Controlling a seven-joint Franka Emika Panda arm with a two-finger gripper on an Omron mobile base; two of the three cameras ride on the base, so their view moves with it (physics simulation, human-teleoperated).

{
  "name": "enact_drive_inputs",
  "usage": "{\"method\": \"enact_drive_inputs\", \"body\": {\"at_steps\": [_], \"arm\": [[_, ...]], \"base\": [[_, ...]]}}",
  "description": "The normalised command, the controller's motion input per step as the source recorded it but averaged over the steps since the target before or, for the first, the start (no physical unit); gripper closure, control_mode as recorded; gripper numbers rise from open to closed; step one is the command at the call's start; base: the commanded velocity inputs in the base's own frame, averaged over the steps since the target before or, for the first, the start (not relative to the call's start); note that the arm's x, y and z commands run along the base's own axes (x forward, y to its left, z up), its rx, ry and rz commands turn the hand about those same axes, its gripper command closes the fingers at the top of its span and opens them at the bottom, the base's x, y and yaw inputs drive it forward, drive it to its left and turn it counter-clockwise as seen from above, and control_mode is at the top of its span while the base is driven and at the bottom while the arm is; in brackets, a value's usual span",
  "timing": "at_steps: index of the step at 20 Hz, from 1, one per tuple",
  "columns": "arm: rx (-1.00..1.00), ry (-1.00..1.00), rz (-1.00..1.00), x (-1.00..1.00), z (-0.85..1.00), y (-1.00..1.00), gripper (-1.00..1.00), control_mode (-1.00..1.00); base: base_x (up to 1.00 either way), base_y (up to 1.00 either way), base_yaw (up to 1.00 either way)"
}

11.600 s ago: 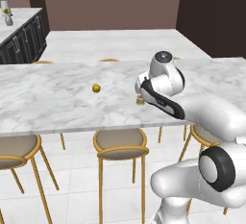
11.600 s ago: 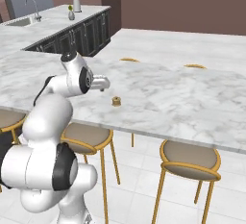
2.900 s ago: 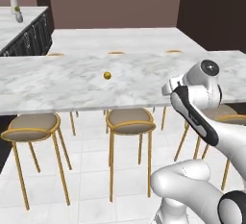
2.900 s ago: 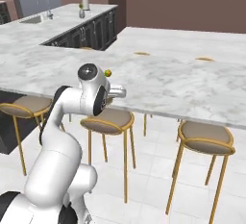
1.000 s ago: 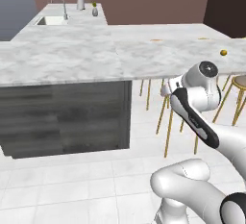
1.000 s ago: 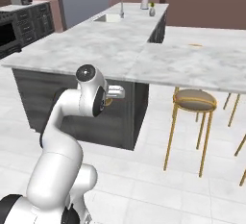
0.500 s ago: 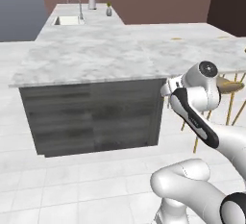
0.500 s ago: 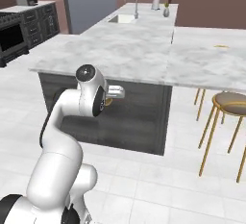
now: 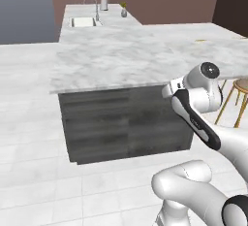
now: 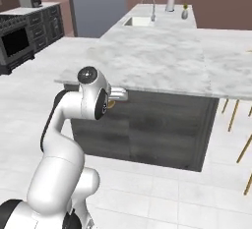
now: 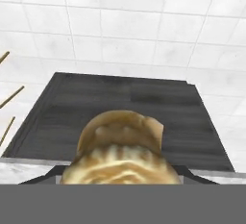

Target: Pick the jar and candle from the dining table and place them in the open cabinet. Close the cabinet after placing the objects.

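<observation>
Jar: we've got the jar (image 11: 120,151) right up against the hand camera, a rounded tan-gold bulk with a smooth, ridged surface, sitting where the tool's fingertips would rise.
Jar, from the side: in the right base view a sliver of tan (image 10: 111,104) peeks out under the hand, tucked against the arm's head.
Tool: we judge the tool (image 10: 118,94) clamped on the jar, jaws part-way apart around its body; the dark finger pads show at either side of it.
Why held so: we read this as a carry pose, jar drawn in close to the arm so it rides steady while the base drives.
Arm: folded high and compact in both base views, wrist level with the bench's edge.
Bench ahead: a marble counter (image 9: 111,55) over a plain dark end panel (image 9: 121,123); this is the kitchen island, not the dining table.
Beyond: sink with faucet (image 10: 149,6) at the far end, an oven range (image 10: 17,41) to the left.
Stool: a gold-legged stool (image 9: 237,99) at the right edge.
Progress: we judge one object in hand, nothing yet in the cabinet, and we can't pick the cabinet out here.
</observation>
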Motion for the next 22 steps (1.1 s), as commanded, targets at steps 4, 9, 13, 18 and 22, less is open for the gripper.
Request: {"method": "enact_drive_inputs", "body": {"at_steps": [4, 9, 13, 18, 22], "arm": [[0.00, 0.00, 0.00, 0.00, 0.00, 0.00, 1.00, 1.00], [0.00, 0.00, 0.00, 0.00, 0.00, 0.00, 1.00, 1.00], [0.00, 0.00, 0.00, 0.00, 0.00, 0.00, 1.00, 1.00], [0.00, 0.00, 0.00, 0.00, 0.00, 0.00, 1.00, 1.00], [0.00, 0.00, 0.00, 0.00, 0.00, 0.00, 1.00, 1.00]], "base": [[0.43, 1.00, -0.07], [0.12, 1.00, -0.03], [0.00, 1.00, 0.00], [0.00, 1.00, 0.00], [0.00, 1.00, 0.00]]}}
